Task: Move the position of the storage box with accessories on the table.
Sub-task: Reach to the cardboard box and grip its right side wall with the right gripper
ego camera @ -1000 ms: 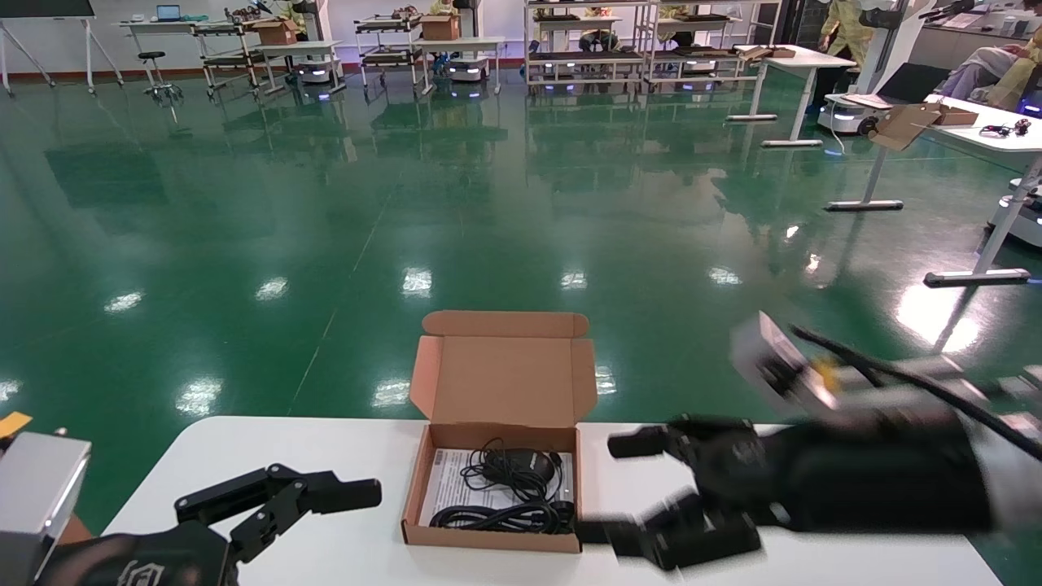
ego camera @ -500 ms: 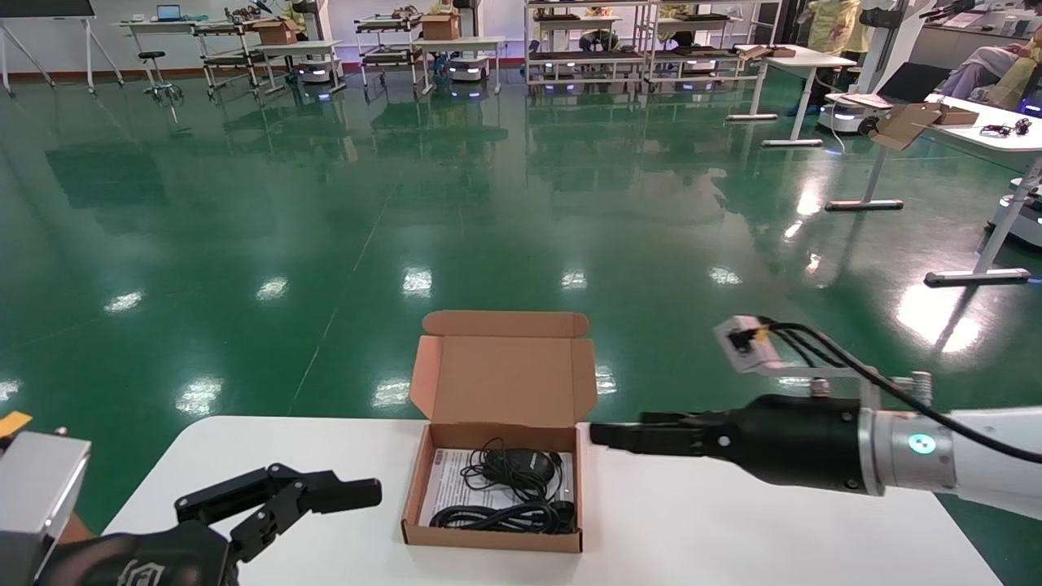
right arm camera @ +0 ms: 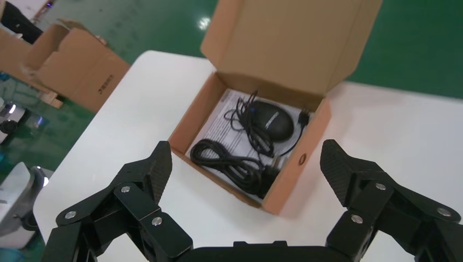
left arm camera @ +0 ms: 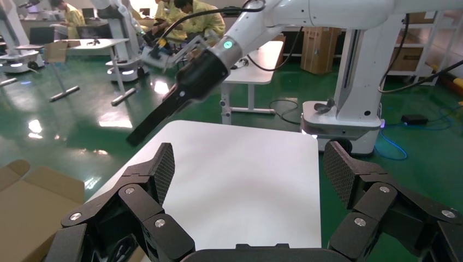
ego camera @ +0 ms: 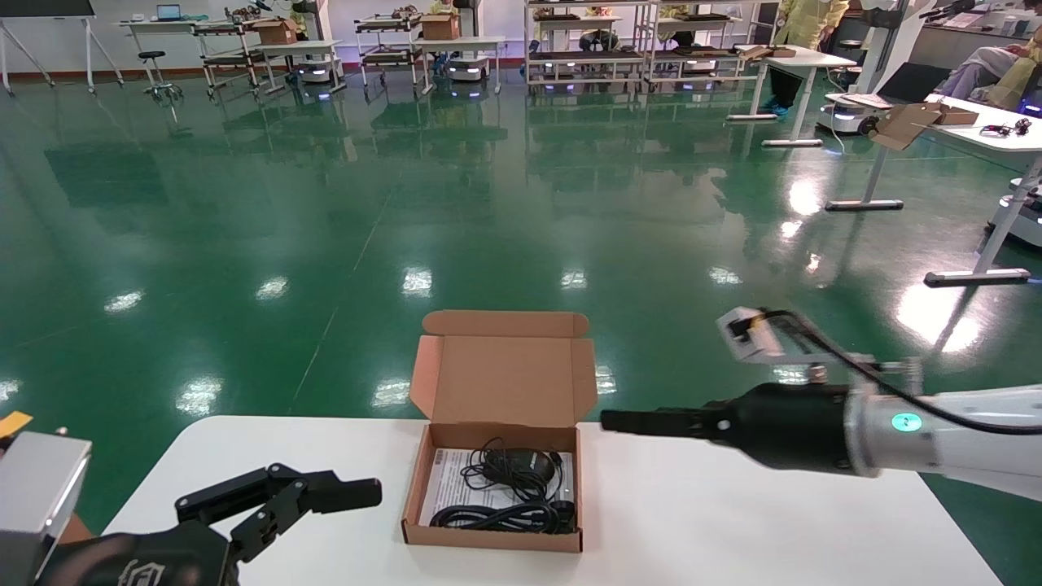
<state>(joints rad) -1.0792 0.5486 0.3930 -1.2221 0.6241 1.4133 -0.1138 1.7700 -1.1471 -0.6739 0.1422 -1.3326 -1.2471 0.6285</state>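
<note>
The storage box [ego camera: 492, 537] is a small brown cardboard mailer on the white table [ego camera: 733, 521], with its lid standing open. Inside lie a black mouse [ego camera: 521, 464] with coiled cable and a white printed sheet [ego camera: 446, 484]. My right gripper [ego camera: 606, 422] hovers just right of the box's back right corner, above the table. In the right wrist view it [right arm camera: 248, 164] is open, with the box [right arm camera: 306, 147] and mouse [right arm camera: 273, 120] beyond its fingers, untouched. My left gripper [ego camera: 342, 492] is open and empty at the front left, clear of the box; the left wrist view [left arm camera: 248, 164] shows only table between its fingers.
The table's far edge runs just behind the box, with green floor beyond. Larger cartons [right arm camera: 76, 60] stand on the floor off the table's left side. Other white desks [ego camera: 977, 130] stand far right. A white robot base [left arm camera: 349, 109] stands off the table's right side.
My right gripper has come down from beside the box's front right corner, turned at the wrist and now hovers by the back right corner. The box and left arm have not moved.
</note>
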